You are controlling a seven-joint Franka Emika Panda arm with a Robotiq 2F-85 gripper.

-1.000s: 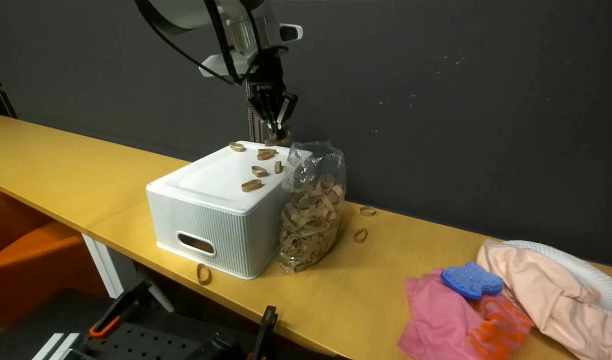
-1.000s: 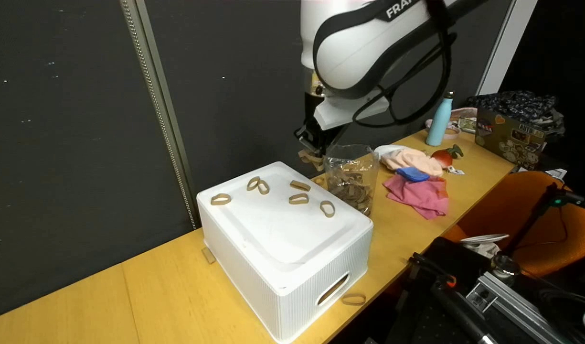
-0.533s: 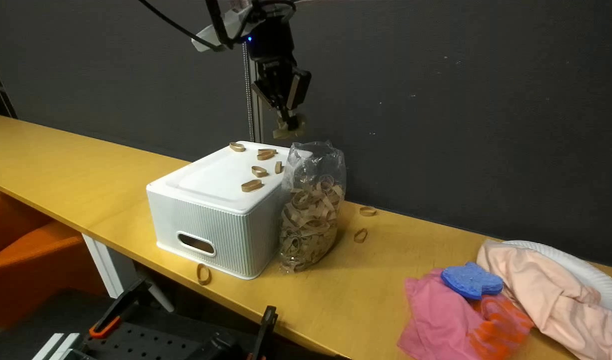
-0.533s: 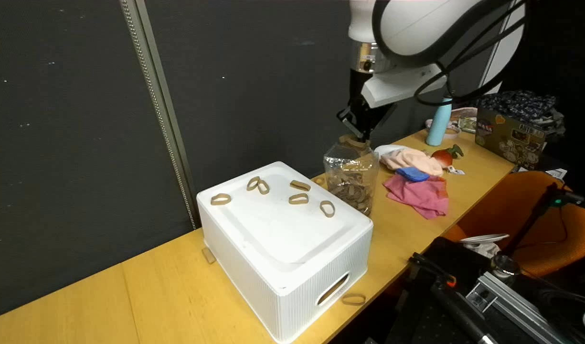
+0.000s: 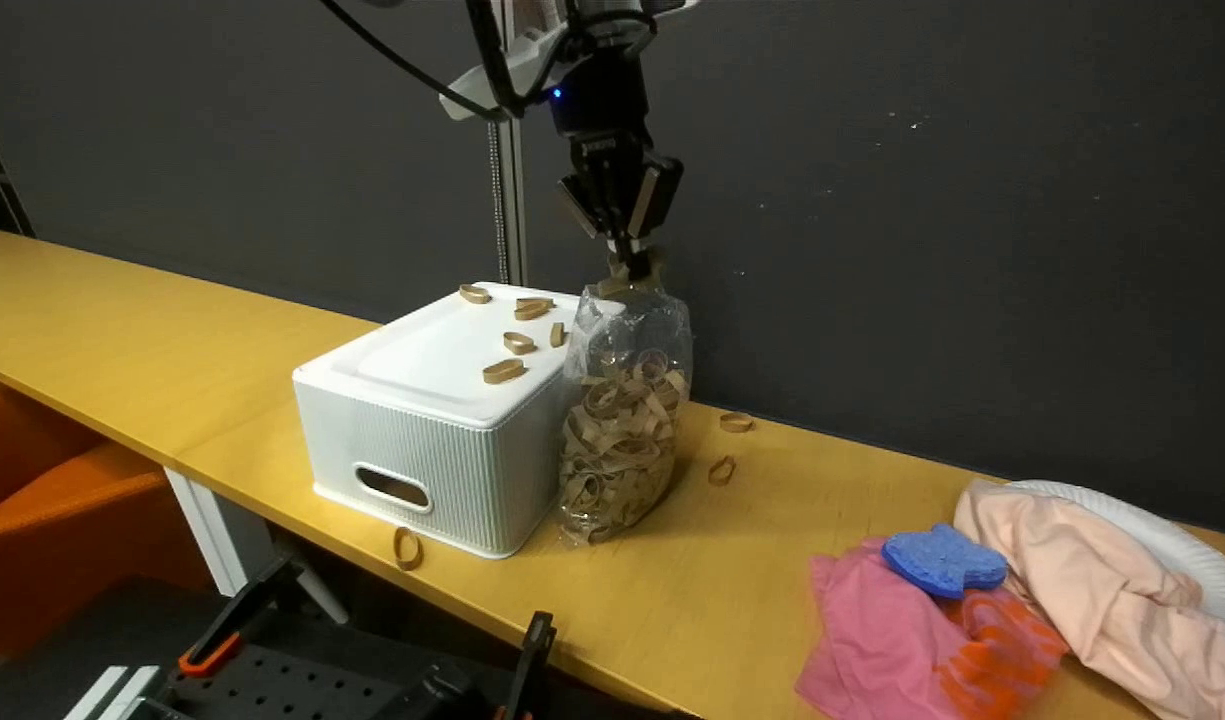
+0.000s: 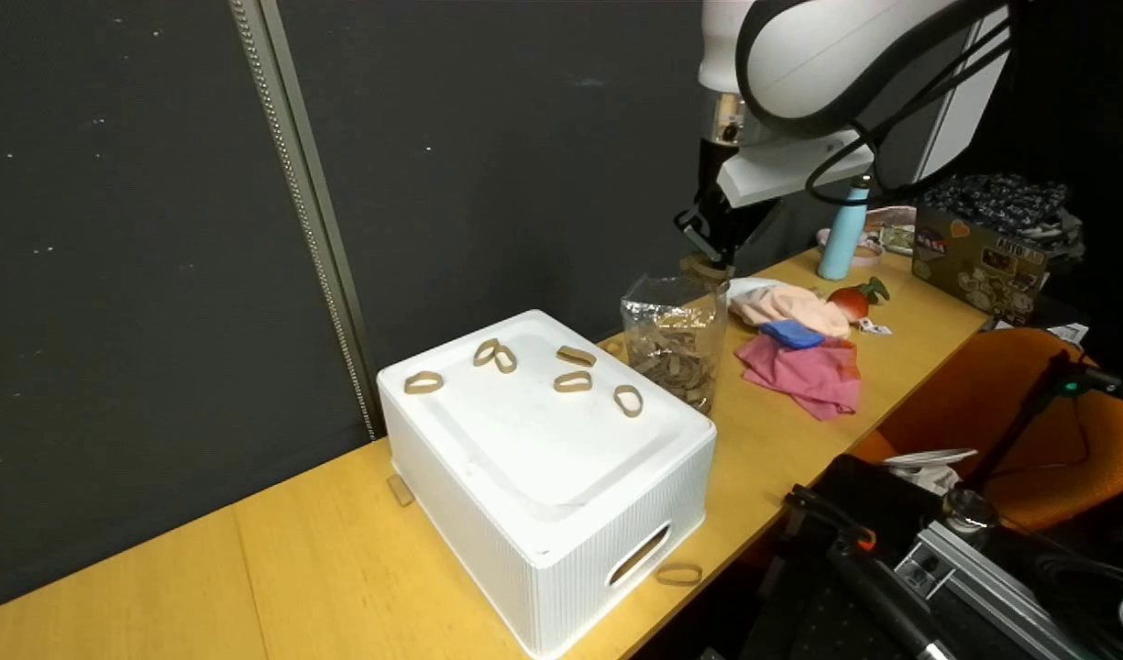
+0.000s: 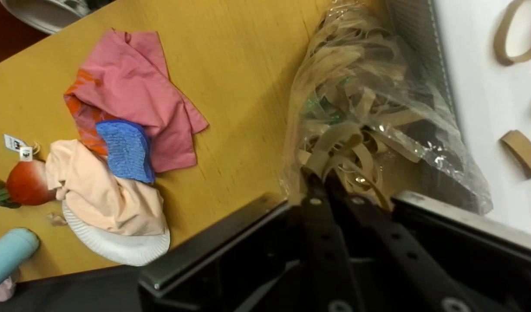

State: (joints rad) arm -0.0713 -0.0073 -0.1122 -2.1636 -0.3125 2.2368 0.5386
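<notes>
Holding tan bands (image 7: 328,142) pinched narrow in the gripper (image 7: 322,180), by the rim of a clear bag (image 5: 652,325) of more bands (image 5: 622,440). Having, from there in the wrist view, that bag at one o'clock, a white box (image 7: 469,86) at two, pink cloth (image 7: 144,91) at ten.

A few flat, tan rubber bands (image 7: 321,149) curl out in loops, gripped between the closed jaws. They are near the top of a clear plastic bag (image 5: 642,325); whether they touch it is hard to tell. The bag, its lower part packed with tangled bands (image 5: 622,450) of the same kind and its upper part crinkled and see-through, stands upright on the worktop (image 5: 752,580) just beside a white box (image 6: 543,449). Six loose bands (image 6: 577,357) lie scattered on top of the box, two of them touching. More single bands (image 5: 736,427) lie on the worktop around the bag and box.
</notes>
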